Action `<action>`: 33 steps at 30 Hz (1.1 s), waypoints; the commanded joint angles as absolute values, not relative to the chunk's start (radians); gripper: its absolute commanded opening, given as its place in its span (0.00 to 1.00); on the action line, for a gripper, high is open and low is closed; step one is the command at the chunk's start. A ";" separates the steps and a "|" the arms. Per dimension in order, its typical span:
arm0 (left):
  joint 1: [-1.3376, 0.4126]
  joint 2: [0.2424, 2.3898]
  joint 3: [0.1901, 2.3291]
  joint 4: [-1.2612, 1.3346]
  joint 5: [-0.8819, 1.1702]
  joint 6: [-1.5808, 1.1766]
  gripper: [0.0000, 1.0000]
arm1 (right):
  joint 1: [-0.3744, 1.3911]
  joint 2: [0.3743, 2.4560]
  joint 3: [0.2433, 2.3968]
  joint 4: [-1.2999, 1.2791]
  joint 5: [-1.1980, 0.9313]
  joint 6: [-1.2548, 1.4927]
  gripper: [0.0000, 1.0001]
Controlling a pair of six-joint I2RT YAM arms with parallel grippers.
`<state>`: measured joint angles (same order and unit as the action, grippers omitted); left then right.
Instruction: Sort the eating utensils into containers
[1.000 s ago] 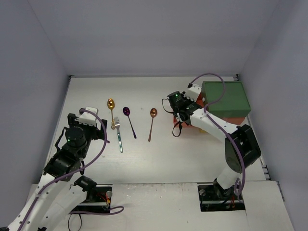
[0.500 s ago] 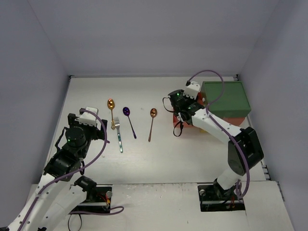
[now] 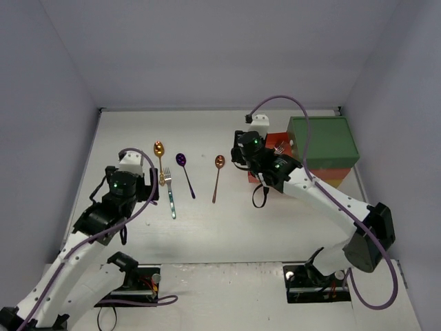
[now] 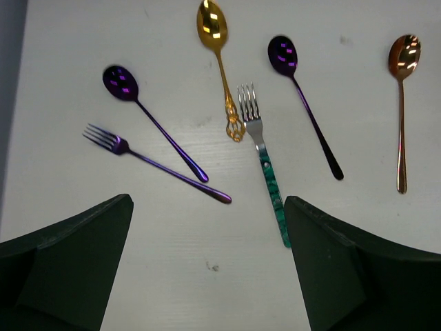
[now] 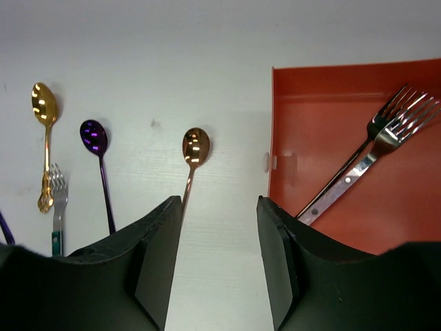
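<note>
White worktop [image 3: 207,227]: left end effector [image 4: 208,202] gapes over teal-handled fork [image 4: 265,165]; a grab could snag the adjacent gold spoon [image 4: 220,62]. Right end effector [image 5: 219,201] hangs parted beside red-orange drawer [image 5: 324,96] of forks [image 5: 372,155].

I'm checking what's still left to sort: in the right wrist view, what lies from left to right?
gold spoon → teal-handled fork → purple spoon → copper spoon → red-orange drawer, open, with two forks inside.
</note>
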<state>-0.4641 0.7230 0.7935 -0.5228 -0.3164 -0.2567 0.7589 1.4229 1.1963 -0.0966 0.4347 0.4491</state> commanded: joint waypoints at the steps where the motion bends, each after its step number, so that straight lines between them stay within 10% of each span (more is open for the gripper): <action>1: -0.462 0.839 0.819 -0.551 -0.270 -0.485 0.85 | 0.753 1.307 1.118 -0.069 0.379 0.442 0.45; 33: -0.374 1.529 0.827 -0.210 -0.059 -0.662 0.40 | 0.715 0.888 0.866 -0.115 0.356 0.436 0.50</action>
<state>-0.3774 1.4929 0.7780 -0.2697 -0.0678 -0.6451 0.7252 0.9056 0.8695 -0.1405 0.3500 0.4431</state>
